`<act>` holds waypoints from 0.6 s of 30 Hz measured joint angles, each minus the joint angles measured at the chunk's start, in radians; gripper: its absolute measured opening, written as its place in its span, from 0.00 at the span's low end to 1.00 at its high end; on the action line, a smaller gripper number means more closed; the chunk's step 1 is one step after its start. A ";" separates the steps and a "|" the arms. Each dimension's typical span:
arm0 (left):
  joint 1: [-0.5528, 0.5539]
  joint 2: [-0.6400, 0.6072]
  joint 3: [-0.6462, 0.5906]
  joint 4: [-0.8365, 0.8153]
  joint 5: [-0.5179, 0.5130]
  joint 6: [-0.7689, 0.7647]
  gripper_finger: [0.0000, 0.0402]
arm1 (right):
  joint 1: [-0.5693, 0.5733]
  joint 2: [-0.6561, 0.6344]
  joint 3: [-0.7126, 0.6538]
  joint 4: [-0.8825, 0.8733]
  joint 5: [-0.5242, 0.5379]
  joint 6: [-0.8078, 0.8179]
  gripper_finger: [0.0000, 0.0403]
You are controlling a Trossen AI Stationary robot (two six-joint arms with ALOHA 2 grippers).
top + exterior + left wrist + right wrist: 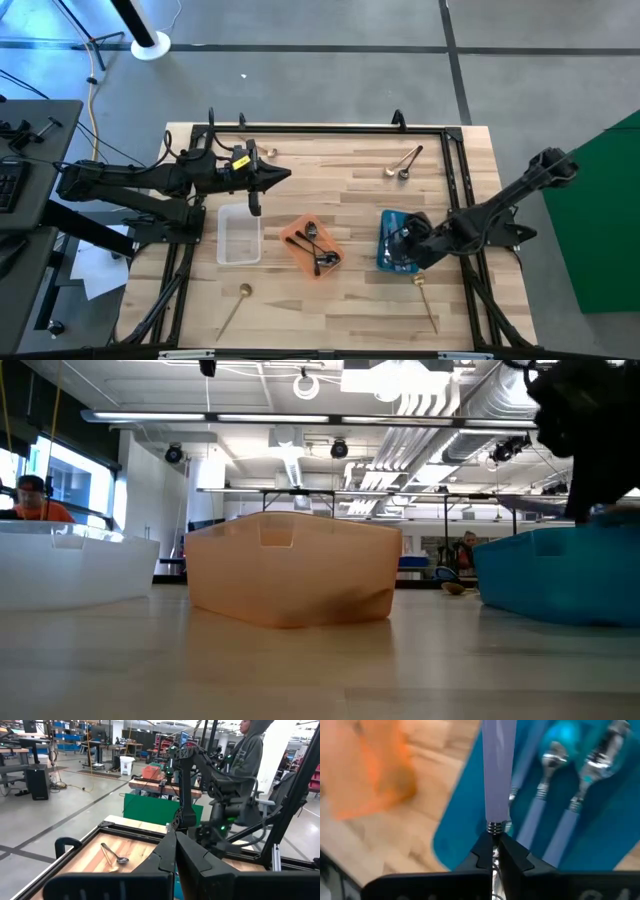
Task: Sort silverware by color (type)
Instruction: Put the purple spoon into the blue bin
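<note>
My right gripper [398, 244] hangs over the blue tray [385, 222], pointing steeply down, shut on a lilac-handled spoon [497, 770]. Two more lilac-handled spoons [540, 815] lie in that tray. Dark spoons [315, 246] lie in the orange tray [297, 228], and the clear tray [238, 236] stands left of it. Loose on the table are a gold and a dark spoon [404, 163] at the far right, a gold spoon [268, 152] by my left gripper, and gold spoons near the front [232, 305] [425, 298]. My left gripper [285, 177] is shut and level above the far left, with nothing seen in it. My right gripper pinches the spoon between its two fingers at the silver neck [493, 827], right where the lilac handle ends. The fingers slant down from the table's right side. The handle sticks out past the fingertips over the blue tray, lifted clear; the bowl end is hidden behind the fingers.
A black frame [330, 128] borders the wooden table's far edge and sides. In the low view the clear tray [70, 565], orange tray [290, 575] and blue tray [560, 575] stand in a row. People show in the room beyond.
</note>
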 joint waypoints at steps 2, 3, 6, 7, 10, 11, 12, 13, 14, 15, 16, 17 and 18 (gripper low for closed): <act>0.000 0.000 0.000 0.000 0.000 0.000 0.00 | 0.001 0.000 -0.030 0.016 -0.003 0.049 0.00; 0.000 0.000 0.000 0.000 0.000 0.000 0.00 | 0.001 0.000 -0.043 0.037 -0.008 0.056 0.00; 0.000 0.000 0.000 0.000 0.000 0.000 0.00 | -0.003 0.000 -0.075 0.122 -0.031 0.042 0.00; 0.000 0.000 0.000 0.000 0.000 0.000 0.00 | -0.007 0.000 -0.082 0.142 -0.049 0.029 0.00; 0.000 0.000 0.000 0.000 -0.004 0.000 0.00 | -0.022 0.001 -0.096 0.121 -0.099 0.007 0.00; 0.000 0.000 0.000 0.000 -0.010 0.000 0.00 | -0.030 0.001 -0.096 0.105 -0.109 0.004 0.00; 0.000 0.000 0.000 0.000 -0.016 0.000 0.00 | -0.040 0.001 -0.096 0.099 -0.119 0.000 0.00; 0.000 0.000 0.000 0.000 -0.018 0.000 0.00 | -0.051 0.001 -0.096 0.097 -0.133 -0.002 0.00; 0.000 0.000 0.000 0.000 -0.019 0.000 0.00 | -0.060 0.001 -0.096 0.092 -0.145 -0.007 0.00; 0.000 0.000 0.000 0.000 -0.019 0.000 0.00 | -0.068 0.001 -0.096 0.086 -0.155 -0.021 0.00; 0.000 0.000 0.000 0.000 -0.019 0.000 0.00 | -0.076 0.001 -0.096 0.086 -0.167 -0.031 0.00; 0.000 0.000 0.000 0.000 -0.019 0.000 0.00 | -0.085 0.001 -0.096 0.086 -0.173 -0.046 0.00; 0.000 0.000 0.000 0.000 -0.019 0.000 0.00 | -0.093 0.001 -0.096 0.086 -0.180 -0.054 0.00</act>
